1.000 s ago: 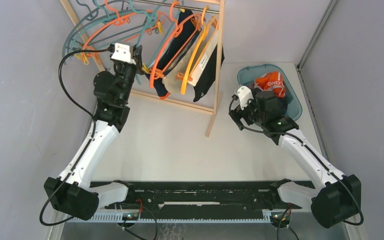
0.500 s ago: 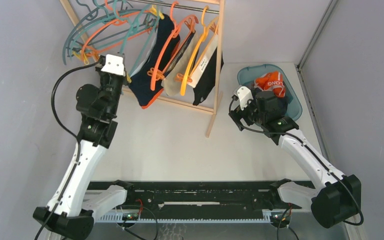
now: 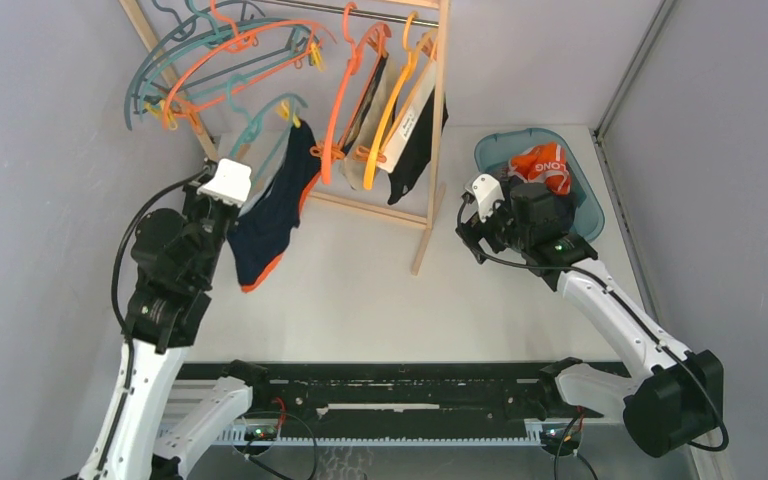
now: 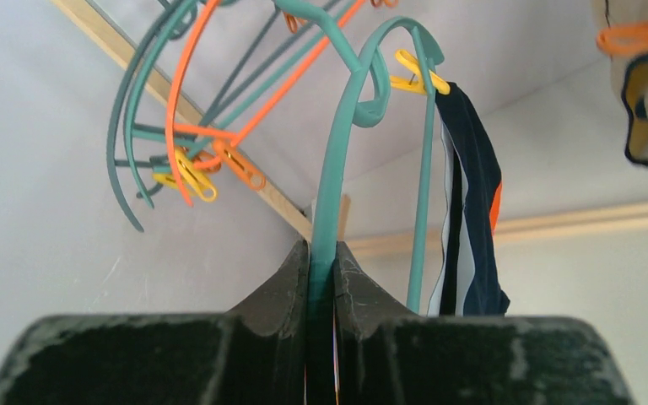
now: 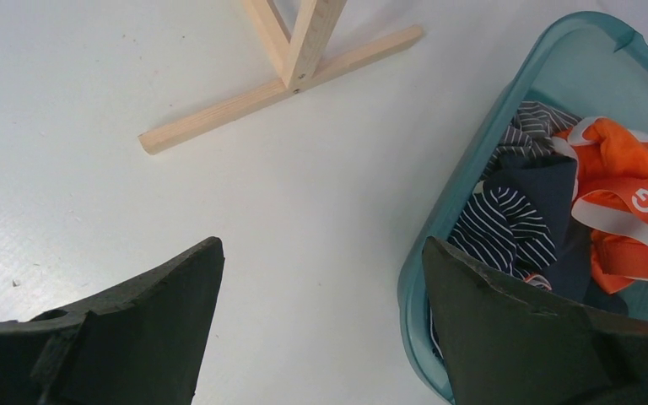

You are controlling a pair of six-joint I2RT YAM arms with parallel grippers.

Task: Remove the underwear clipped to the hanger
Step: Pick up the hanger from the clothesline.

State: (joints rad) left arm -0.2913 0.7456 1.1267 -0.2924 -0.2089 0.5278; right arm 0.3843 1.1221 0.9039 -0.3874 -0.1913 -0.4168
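Left gripper (image 3: 226,182), clamped on the teal hanger (image 4: 335,177), has pulled back from the rack (image 3: 438,110) toward the near left, and the arm's elbow and base link have swung out left with it. Hanger has come clear of the rail, so the navy brief with orange trim (image 3: 265,215) now hangs apart from the other garments, over the table (image 3: 360,290). The orange hanger (image 3: 343,100) left on the rail has turned more edge-on.

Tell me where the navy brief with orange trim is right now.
Top view, left of centre: the navy brief hangs from the teal hanger clamped in the left gripper, pinned by a yellow clip, by the wooden rack's left end.
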